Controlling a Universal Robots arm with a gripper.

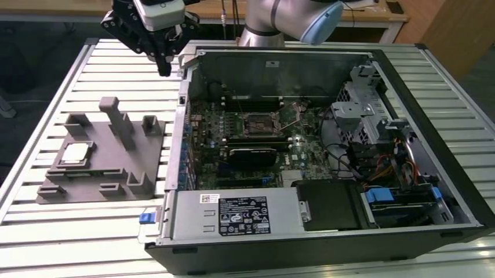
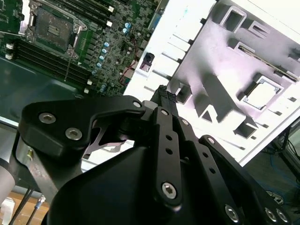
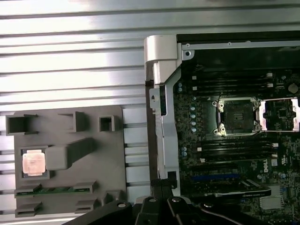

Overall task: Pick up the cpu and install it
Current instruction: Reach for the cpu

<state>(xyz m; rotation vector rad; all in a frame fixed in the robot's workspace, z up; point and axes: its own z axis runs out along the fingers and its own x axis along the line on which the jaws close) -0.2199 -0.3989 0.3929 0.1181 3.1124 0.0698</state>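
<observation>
Hovering gripper (image 1: 164,68): black fingers drawn together with nothing between them, hanging above the slatted table (image 1: 108,75) just outside the far corner of the open computer case (image 1: 433,133).
Cpu: the cpu (image 1: 74,153) lies flat, pale silvery top up, in a square recess of the grey fixture (image 1: 116,174), which rests on the table to the exterior view's left of the case.
Cpu against gripper: well apart and not touching. In the exterior view one of the fixture's tall upright tabs (image 1: 116,113) stands roughly between the fingertips and the chip.
Socket: the socket (image 3: 237,116) on the motherboard (image 1: 305,145) inside the case looks bare, its metal frame apparently swung aside.
Step in hand: by the look of it, the approach to the pick-up — nothing is gripped and nothing is seated in the socket.
What the pick-up calls for: as a judgement, parted fingers brought squarely over the recess and a descent that clears the upright tabs. It also needs a careful hold on the edges of a thin chip — one that offers little to grasp.
</observation>
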